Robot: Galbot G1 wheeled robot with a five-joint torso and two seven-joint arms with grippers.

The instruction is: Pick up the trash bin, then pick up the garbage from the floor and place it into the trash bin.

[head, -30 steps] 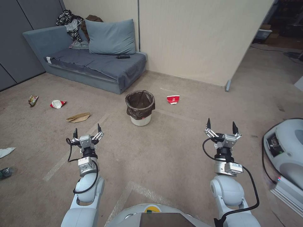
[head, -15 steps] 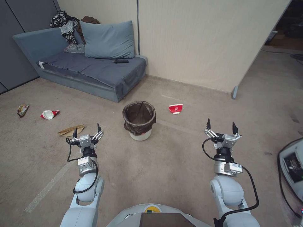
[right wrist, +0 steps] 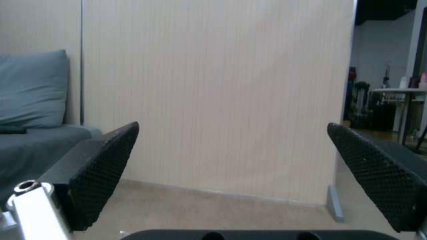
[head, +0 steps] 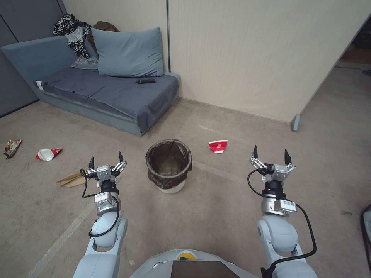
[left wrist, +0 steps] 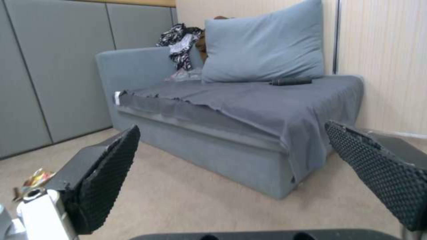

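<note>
- Nothing of the task is done yet, as far as the views show: the bin [head: 169,166] stands upright on the carpet [head: 216,216], centred ahead of the robot, between and a little beyond the two grippers, touched by neither.
- The left gripper [head: 105,159] hovers just left of the bin, fingers apart and empty.
- The right gripper [head: 271,153] hovers well to the bin's right, fingers also spread, holding nothing.
- The garbage lies scattered on the floor: a red cup [head: 218,146] just right of and beyond the bin, a tan bag [head: 70,180] left of the left gripper, a crushed cup [head: 48,154] and a wrapper [head: 12,147] farther left.
- The bin looks empty apart from its dark liner.
- Left to do, by my judgement: grasp and lift the bin, then gather each piece and drop it in.
</note>
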